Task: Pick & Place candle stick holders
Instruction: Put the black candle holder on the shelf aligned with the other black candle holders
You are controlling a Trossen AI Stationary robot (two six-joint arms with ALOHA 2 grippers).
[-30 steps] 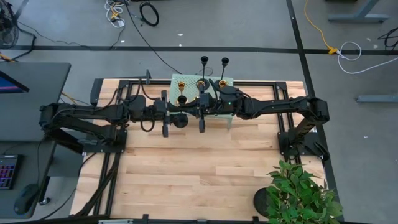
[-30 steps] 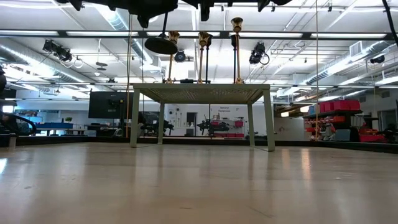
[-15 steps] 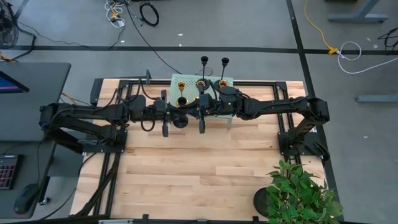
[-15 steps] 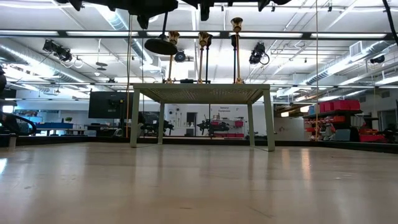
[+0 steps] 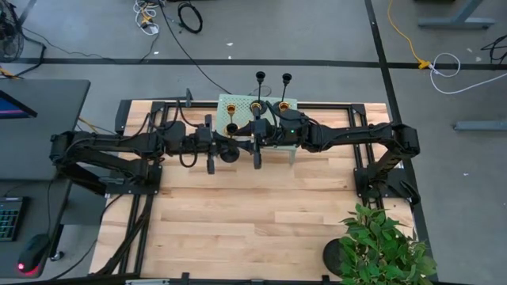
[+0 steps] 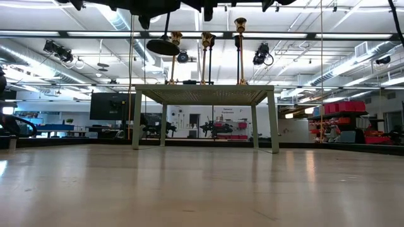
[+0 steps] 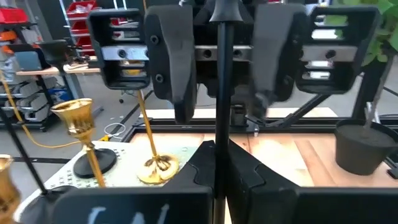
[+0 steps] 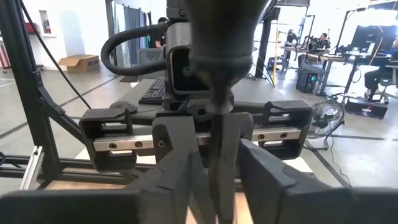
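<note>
A matte black candlestick holder (image 7: pixel 221 93) is clenched mid-air by the left gripper (image 7: pixel 217 163); the right gripper's (image 8: pixel 214 171) fingers are open around its stem. Brass holders (image 5: pixel 243 105) are already set on the pale perforated stand (image 5: pixel 290 102).

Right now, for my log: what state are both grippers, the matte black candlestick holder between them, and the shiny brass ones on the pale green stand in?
left gripper: shut on the matte black candlestick holder's stem.
right gripper: open, straddling that stem.
matte black candlestick holder: held in the air.
shiny brass candlestick holders: upright on the pale green perforated stand.
</note>
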